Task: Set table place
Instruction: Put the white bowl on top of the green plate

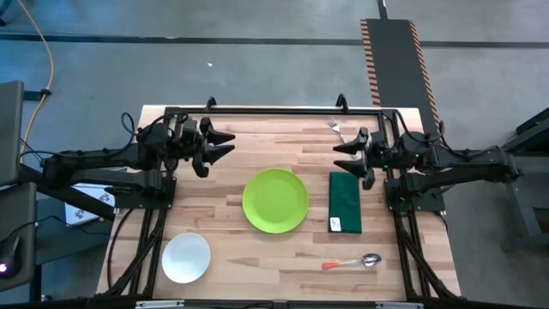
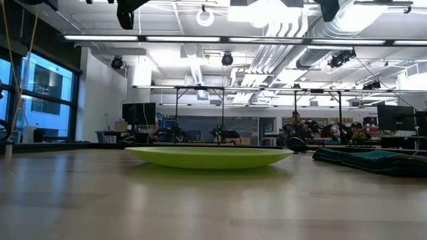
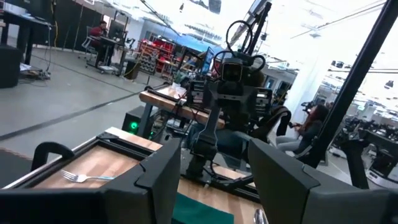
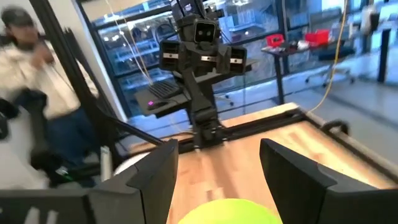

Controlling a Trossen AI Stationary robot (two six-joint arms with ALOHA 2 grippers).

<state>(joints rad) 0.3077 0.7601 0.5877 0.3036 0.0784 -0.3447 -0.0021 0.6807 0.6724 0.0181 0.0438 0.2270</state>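
The lime-green plate (image 1: 275, 200) rests flat at the table's middle; it also shows in the low view (image 2: 208, 157) and the right wrist view (image 4: 230, 211). The dark green folded napkin (image 1: 345, 202) lies to its right. The spoon with the orange handle (image 1: 352, 262) lies near the front edge. The white bowl (image 1: 186, 257) stands at the front left. The fork (image 1: 337, 130) lies at the far right; it also shows in the left wrist view (image 3: 87, 177). My left gripper (image 1: 225, 147) is open and raised at the far left. My right gripper (image 1: 341, 157) is open and raised at the far right.
A black metal frame (image 1: 274, 111) runs along the table's far edge and down both sides by the arm bases. Bare wood lies between the plate and the bowl (image 1: 219, 215). People sit in the room beyond the table (image 4: 25, 93).
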